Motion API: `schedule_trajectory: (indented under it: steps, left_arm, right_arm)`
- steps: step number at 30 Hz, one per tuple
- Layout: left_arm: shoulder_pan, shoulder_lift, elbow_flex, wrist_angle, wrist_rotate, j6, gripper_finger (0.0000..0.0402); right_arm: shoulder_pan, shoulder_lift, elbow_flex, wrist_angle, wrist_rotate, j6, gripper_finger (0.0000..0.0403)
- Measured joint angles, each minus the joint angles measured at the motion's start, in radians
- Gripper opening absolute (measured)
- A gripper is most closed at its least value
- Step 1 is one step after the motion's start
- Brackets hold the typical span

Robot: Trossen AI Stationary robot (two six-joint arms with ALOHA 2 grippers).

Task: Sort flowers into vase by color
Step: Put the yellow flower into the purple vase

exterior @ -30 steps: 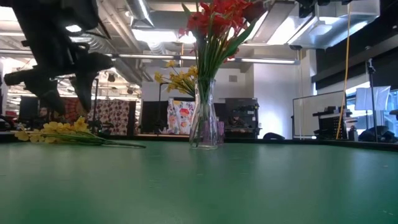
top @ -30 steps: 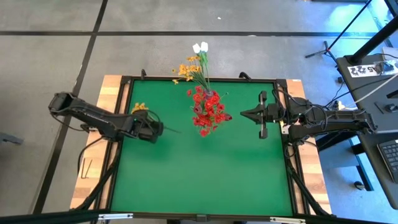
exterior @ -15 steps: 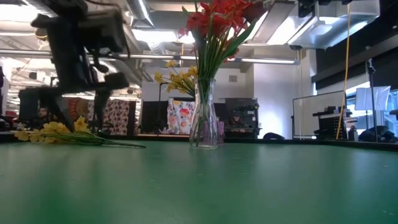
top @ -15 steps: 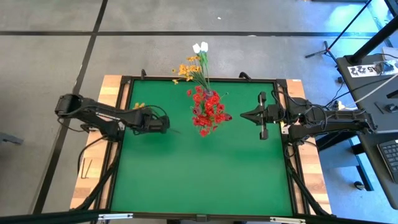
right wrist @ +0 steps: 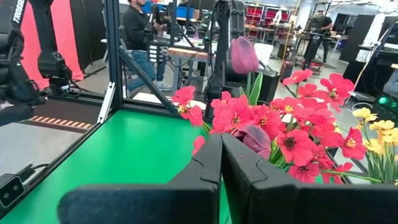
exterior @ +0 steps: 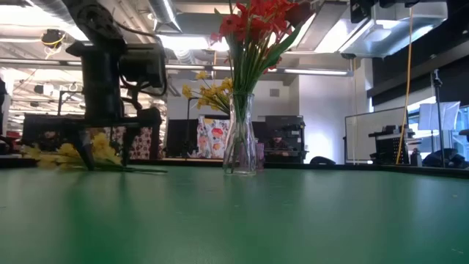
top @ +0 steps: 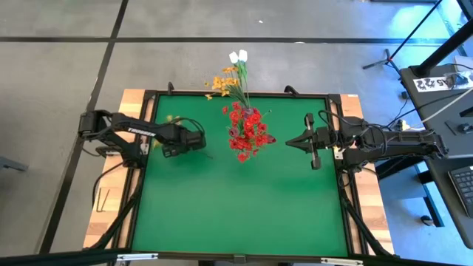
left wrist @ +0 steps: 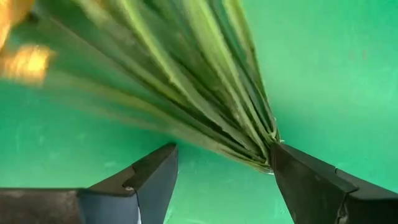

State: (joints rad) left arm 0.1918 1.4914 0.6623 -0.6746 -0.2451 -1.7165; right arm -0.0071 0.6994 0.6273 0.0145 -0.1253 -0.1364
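Left gripper (exterior: pixel 107 158) is standing with fingers spread wide over the yellow flower bunch (exterior: pixel 69 155), which is lying flat on the green bench (top: pixel 236 199) near its far left corner. Fingertips are reaching down to the bench on either side of the bunch. In the left wrist view the green stems (left wrist: pixel 205 106) are running between the two fingers (left wrist: pixel 152 177), one touching them, nothing clamped. Glass vase (exterior: pixel 242 143) is standing mid-bench, holding red flowers (top: pixel 247 133). Right gripper (top: pixel 292 140) is hovering beside the red blooms, fingers clenched, carrying nothing.
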Motion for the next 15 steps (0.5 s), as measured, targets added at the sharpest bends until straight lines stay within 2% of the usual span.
schedule_trajectory:
  steps: [8, 15]
  left_arm:
    - [0.121, -0.003, -0.005, 0.059, -0.016, 0.213, 0.0255]
    - [0.193, 0.0, -0.007, 0.157, -0.081, 0.604, 0.0255]
  right_arm:
    - [0.0, 0.0, 0.0, -0.007, 0.0, 0.001, 0.001]
    - [0.0, 0.0, 0.0, -0.006, 0.0, 0.001, 0.001]
